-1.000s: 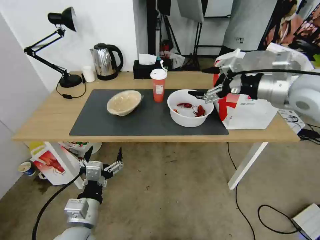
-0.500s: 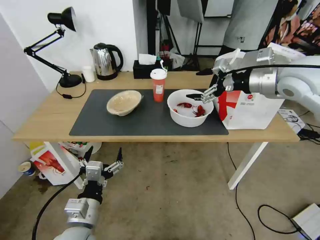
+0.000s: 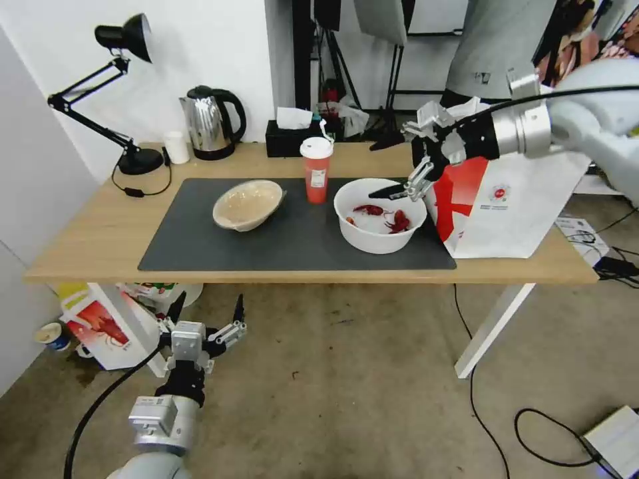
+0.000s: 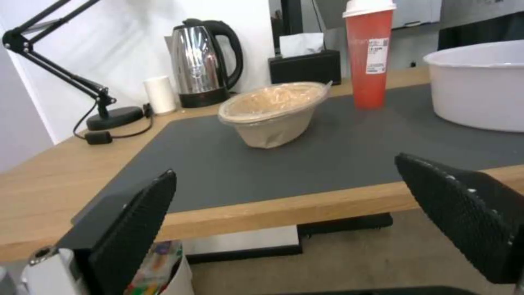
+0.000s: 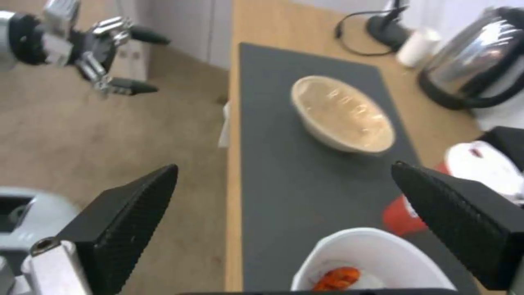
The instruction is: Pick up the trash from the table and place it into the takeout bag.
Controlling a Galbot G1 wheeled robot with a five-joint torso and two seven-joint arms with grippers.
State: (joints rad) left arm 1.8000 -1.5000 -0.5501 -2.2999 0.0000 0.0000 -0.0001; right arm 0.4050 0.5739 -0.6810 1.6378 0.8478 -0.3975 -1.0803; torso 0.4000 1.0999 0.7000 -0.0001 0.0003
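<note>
Nothing bagged: crayfish bowl (image 3: 379,216), red drink cup (image 3: 316,170), beige bowl (image 3: 247,204) all on table (image 3: 80,246). Right gripper (image 3: 387,166) released, empty, between crayfish bowl and takeout bag (image 3: 506,206). Left gripper (image 3: 206,311) released, parked low at near left.

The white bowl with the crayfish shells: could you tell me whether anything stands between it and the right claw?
Nothing visible does. The right claw hangs open just above the white bowl, near its rim beside the takeout bag, with only air between them.
</note>
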